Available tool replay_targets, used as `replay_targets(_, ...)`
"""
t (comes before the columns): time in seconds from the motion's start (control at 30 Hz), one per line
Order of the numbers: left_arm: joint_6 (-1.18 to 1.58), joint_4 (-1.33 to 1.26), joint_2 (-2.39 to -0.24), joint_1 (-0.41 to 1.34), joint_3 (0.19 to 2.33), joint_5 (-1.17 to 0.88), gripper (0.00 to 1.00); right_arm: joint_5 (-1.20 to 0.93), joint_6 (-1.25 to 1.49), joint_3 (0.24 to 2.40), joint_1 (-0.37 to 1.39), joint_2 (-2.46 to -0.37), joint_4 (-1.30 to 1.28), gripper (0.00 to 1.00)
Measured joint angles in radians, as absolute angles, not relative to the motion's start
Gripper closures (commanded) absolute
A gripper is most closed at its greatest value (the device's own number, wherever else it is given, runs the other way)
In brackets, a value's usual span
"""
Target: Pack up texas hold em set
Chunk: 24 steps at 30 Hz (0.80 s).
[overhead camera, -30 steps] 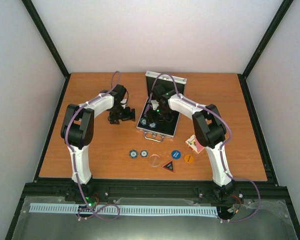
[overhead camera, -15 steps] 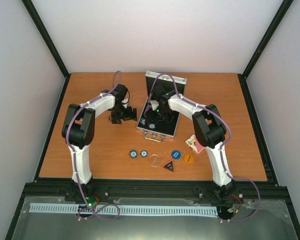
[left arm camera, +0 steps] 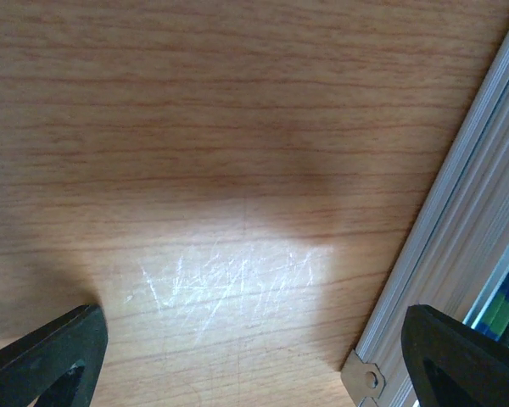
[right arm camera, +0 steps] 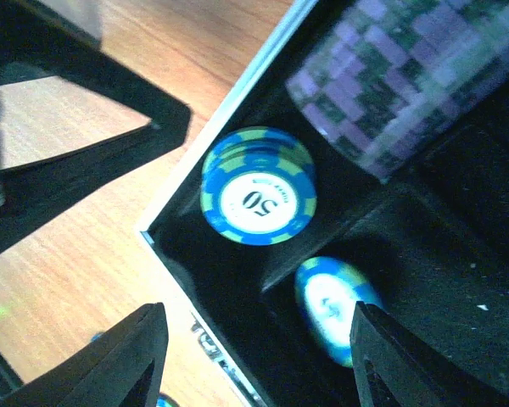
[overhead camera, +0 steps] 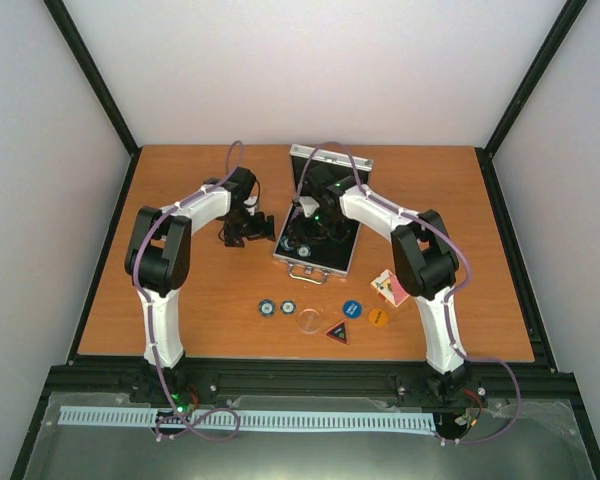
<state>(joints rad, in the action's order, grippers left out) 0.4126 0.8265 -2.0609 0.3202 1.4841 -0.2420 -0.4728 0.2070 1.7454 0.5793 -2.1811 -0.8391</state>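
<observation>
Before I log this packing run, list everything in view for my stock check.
case: one, silver, black lining, open, mid-table.
stacked chips: blue-green stack marked 50, in the case's corner.
tilted chip: one, blue, adjacent compartment.
chip row: purple-green, count unclear, deeper in the case.
loose chips: two, one blue-green, one paler, table in front of the case.
clear disc: one, right of them.
triangular button: one, dark, red-edged, beside the disc.
blue button: one, round, farther right.
orange button: one, round, beside it.
card deck: one, red and white, by the right arm.
table: one, brown wood.
left pincer: open, over bare table left of the case.
right pincer: open, above the cased chips.
</observation>
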Motion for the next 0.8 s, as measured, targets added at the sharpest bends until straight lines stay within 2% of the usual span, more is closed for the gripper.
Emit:
replay_targets(0.3,0.411,0.827,-2.066,0.32,1.492,-0.251,0.02,-0.515,0.179,1.745,0.613,-2.157,-0.852,0.38)
replay_targets(0.8,0.409,0.829,-2.066,0.32,1.493,-0.251,0.02,-0.34,0.221,1.752,0.595,-2.187,-0.9,0.37)
